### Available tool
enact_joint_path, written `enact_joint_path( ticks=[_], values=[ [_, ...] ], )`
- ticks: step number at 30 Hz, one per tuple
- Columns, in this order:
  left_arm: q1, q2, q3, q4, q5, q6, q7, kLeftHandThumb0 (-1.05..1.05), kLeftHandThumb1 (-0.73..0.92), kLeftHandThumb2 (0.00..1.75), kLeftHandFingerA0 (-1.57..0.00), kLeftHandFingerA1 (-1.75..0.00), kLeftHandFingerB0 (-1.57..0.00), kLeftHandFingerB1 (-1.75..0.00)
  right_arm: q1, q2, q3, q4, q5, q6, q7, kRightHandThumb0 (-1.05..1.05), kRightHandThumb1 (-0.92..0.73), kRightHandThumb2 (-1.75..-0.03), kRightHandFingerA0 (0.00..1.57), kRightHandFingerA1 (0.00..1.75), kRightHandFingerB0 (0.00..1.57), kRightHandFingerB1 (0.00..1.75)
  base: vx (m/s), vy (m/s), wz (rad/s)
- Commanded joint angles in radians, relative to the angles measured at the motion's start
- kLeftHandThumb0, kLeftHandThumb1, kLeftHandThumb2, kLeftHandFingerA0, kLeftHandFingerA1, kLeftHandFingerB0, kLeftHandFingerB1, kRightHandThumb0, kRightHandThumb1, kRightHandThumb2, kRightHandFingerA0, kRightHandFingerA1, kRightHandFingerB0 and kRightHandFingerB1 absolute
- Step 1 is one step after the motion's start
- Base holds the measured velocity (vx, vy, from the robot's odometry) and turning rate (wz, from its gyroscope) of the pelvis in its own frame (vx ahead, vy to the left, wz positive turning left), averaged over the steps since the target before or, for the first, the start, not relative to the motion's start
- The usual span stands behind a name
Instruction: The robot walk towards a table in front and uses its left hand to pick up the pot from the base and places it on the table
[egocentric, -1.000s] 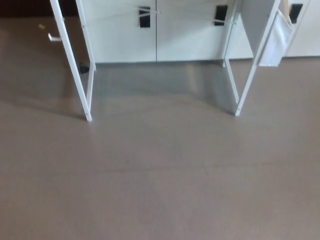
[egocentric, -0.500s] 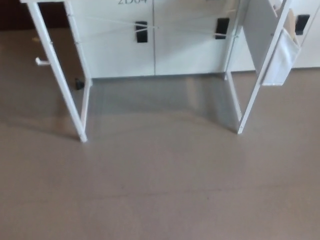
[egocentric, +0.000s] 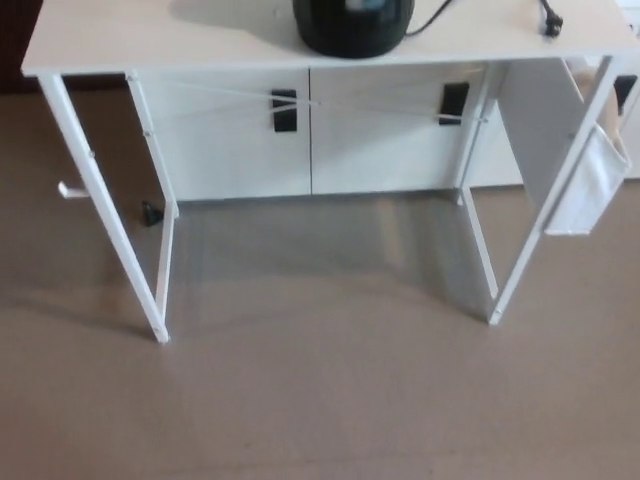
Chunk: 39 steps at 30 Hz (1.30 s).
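A white surface (egocentric: 150, 40) fills the top of the head view, its front edge running straight across. The pot (egocentric: 352, 30), black and rounded, stands on it about midway between the left and right edges, right at the front edge. Only its lower part shows, since the picture's top border cuts it off. A black cord (egocentric: 435, 18) leaves its right side and runs off the top of the picture, and a black plug (egocentric: 548, 20) lies on the surface near the right edge.

Neither the left hand nor the right hand is in view, so how their fingers stand cannot be told.

Thin white legs carry the surface, among them the front left leg (egocentric: 105, 205) and the front right leg (egocentric: 550, 195), both slanting down to the brown floor (egocentric: 320, 400). A white pouch (egocentric: 588, 185) hangs at the right end of the frame. Behind the legs stands a white cabinet (egocentric: 230, 140) with two black handles (egocentric: 284, 110). A small dark object (egocentric: 151, 213) sits on the floor by the rear left leg; what it is cannot be made out.
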Motion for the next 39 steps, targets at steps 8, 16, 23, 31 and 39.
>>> enact_joint_path(
  ticks=[8, 16, 23, 31, 39],
  values=[
    [-0.015, 0.011, 0.003, 0.009, -0.005, -0.019, -0.003, -0.09, 0.57, 0.57, -0.77, -0.44, -0.54, -0.40, -0.017, -0.013, -0.001, 0.021, 0.004, -0.032, -0.007, -0.64, -0.33, -0.77, 0.60, 0.56, 0.44, 0.49, 0.26, -0.150, 0.12],
    [-0.002, 0.012, 0.007, 0.020, -0.004, -0.036, -0.011, -0.11, 0.56, 0.57, -0.79, -0.44, -0.56, -0.39, -0.014, -0.012, 0.004, 0.020, 0.001, -0.030, -0.004, -0.62, -0.33, -0.77, 0.60, 0.58, 0.47, 0.51, 0.29, 0.167, -0.25],
    [-0.013, 0.014, 0.002, 0.024, 0.000, -0.036, -0.011, -0.14, 0.57, 0.57, -0.70, -0.43, -0.53, -0.39, -0.033, -0.012, -0.005, 0.045, 0.013, -0.035, 0.004, -0.61, -0.32, -0.76, 0.61, 0.58, 0.48, 0.51, 0.30, 0.188, -0.06],
    [-0.011, 0.016, 0.001, 0.004, -0.002, -0.032, -0.010, -0.12, 0.56, 0.57, -0.73, -0.43, -0.54, -0.40, -0.045, -0.009, 0.001, 0.058, 0.005, -0.036, 0.002, -0.62, -0.34, -0.77, 0.60, 0.57, 0.46, 0.50, 0.29, -0.124, 0.13],
    [-0.032, 0.027, 0.003, 0.017, 0.001, -0.015, -0.002, -0.09, 0.57, 0.57, -0.74, -0.44, -0.56, -0.40, -0.054, 0.000, 0.012, 0.058, -0.010, -0.048, -0.038, -0.61, -0.43, -0.55, 0.68, 0.51, 0.61, 0.42, 0.18, -0.137, 0.01]
  ],
)
